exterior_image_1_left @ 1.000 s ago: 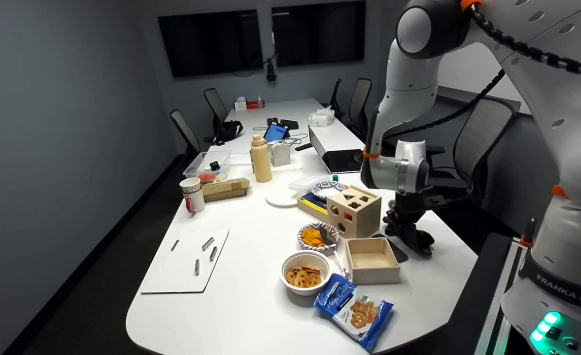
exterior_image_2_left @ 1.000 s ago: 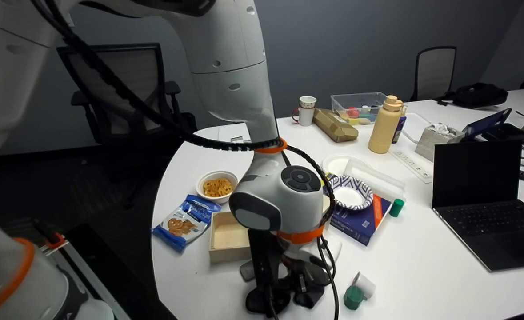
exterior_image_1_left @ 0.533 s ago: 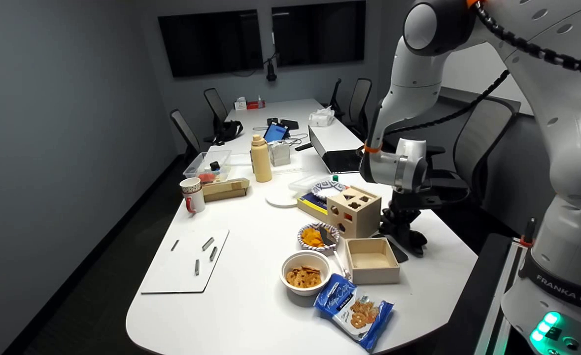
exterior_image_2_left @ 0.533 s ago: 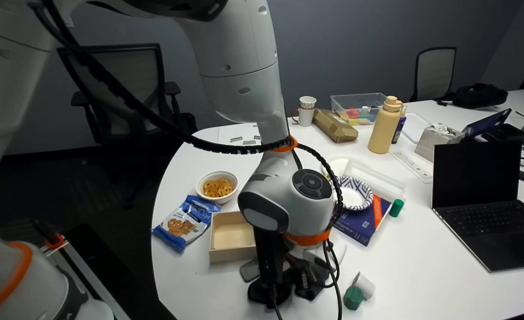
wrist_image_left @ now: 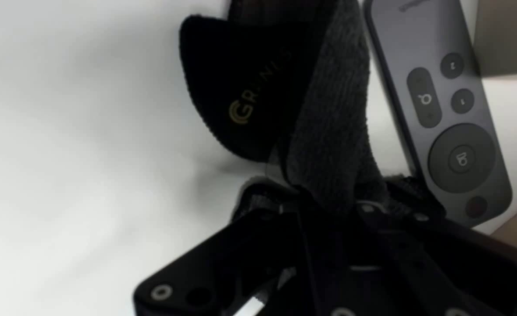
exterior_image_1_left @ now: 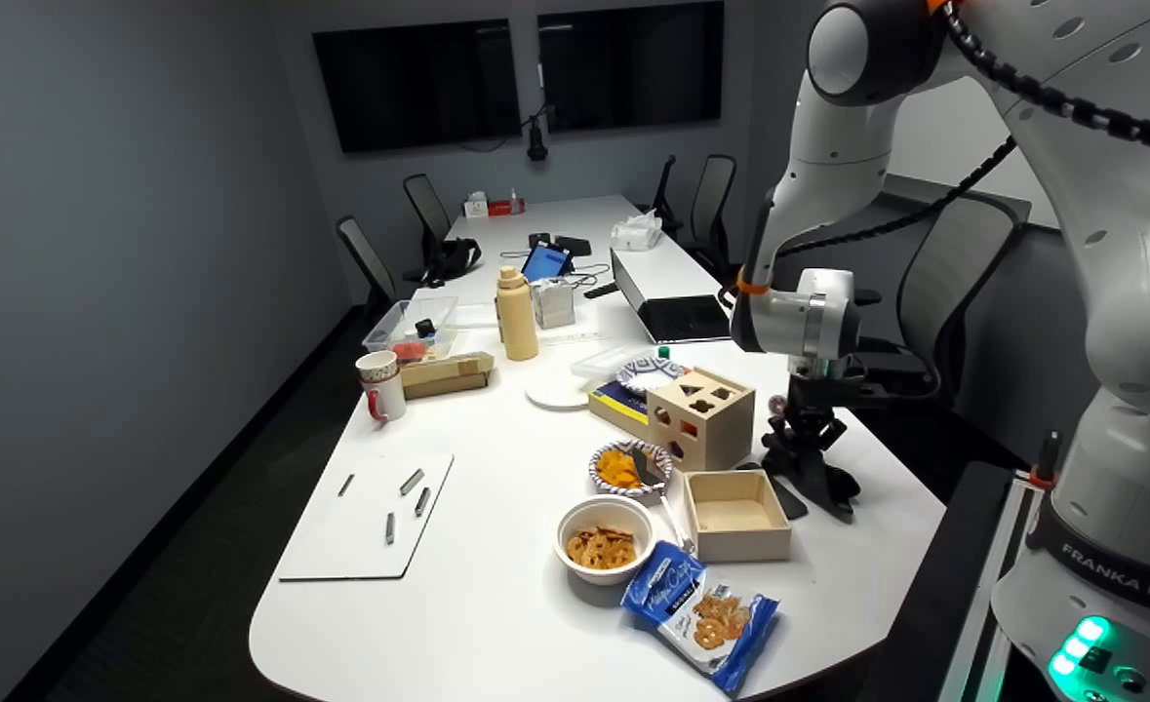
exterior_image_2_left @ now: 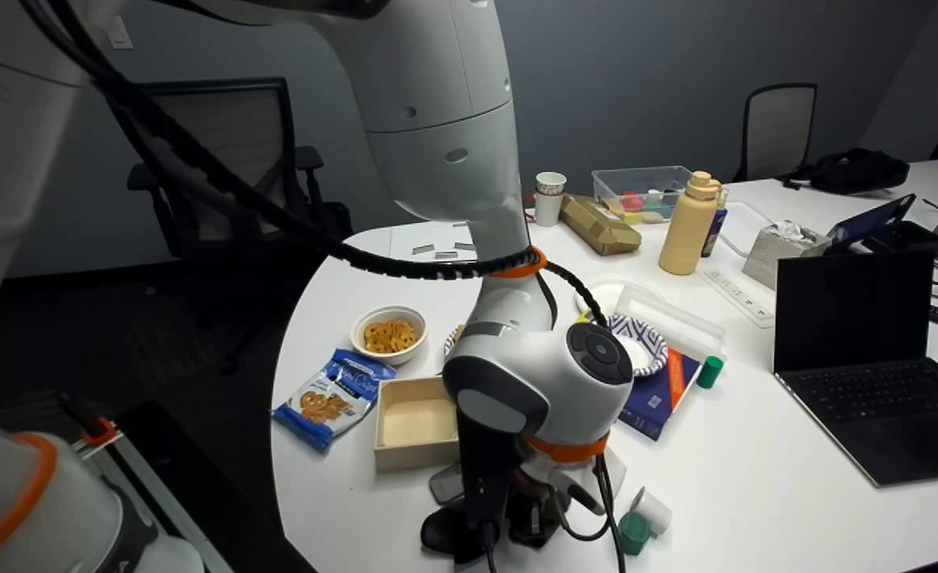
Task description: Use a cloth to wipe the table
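Wrist view, upper middle, and there's the cloth (wrist_image_left: pixel 333 114): black with gold lettering on one flap, grey on the next, hanging in loose folds. Why so bunched? Because the gripper (wrist_image_left: pixel 326 213), at the bottom of the frame, is pinching a gathered wad of it, and I'd call that a sensible hold: a firm grip up top, slack flaps below to do the rubbing.

Over to an exterior view, right of the frame: the cloth hangs low over the table (exterior_image_1_left: pixel 496 604), presumably so the fabric can drag, though whether its lowest edge touches I can't tell. Wiping looks under way or just about to be; how much is done, nothing shows.

Just beside the cloth, right side of the wrist view, a remote (wrist_image_left: pixel 460 131) lies flat, a dark fold overlapping its edge. Tight quarters! Beyond it stand a wooden tray (exterior_image_1_left: pixel 742 548) and a shape box (exterior_image_1_left: pixel 701 421), so a sweep that way would likely shove something. Lower middle of an exterior view, a green block (exterior_image_2_left: pixel 634 533) and a white cylinder (exterior_image_2_left: pixel 651 509) lie together near the arm (exterior_image_2_left: pixel 500 374); a wide stroke might send them rolling. Short strokes seem the safer bet.
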Action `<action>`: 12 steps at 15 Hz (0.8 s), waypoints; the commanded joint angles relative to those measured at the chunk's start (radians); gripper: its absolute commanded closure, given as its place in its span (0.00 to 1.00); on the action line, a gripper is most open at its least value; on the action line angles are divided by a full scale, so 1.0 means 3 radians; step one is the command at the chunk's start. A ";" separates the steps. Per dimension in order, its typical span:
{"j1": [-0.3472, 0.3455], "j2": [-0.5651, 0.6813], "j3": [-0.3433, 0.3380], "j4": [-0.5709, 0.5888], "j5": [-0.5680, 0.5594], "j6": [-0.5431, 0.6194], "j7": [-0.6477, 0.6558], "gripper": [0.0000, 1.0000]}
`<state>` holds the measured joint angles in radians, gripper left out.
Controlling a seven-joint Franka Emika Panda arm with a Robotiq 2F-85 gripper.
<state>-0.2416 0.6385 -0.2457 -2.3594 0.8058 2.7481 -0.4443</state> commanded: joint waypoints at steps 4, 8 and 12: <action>-0.0165 0.0071 0.0002 -0.0080 -0.0830 0.0086 0.0932 0.98; -0.0293 0.0048 0.0127 -0.0118 -0.0960 0.0474 0.1152 0.98; -0.0570 0.0014 0.0463 -0.0146 -0.1049 0.0942 0.1073 0.98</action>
<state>-0.3360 0.6350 -0.1850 -2.3955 0.5393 2.9318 -0.1340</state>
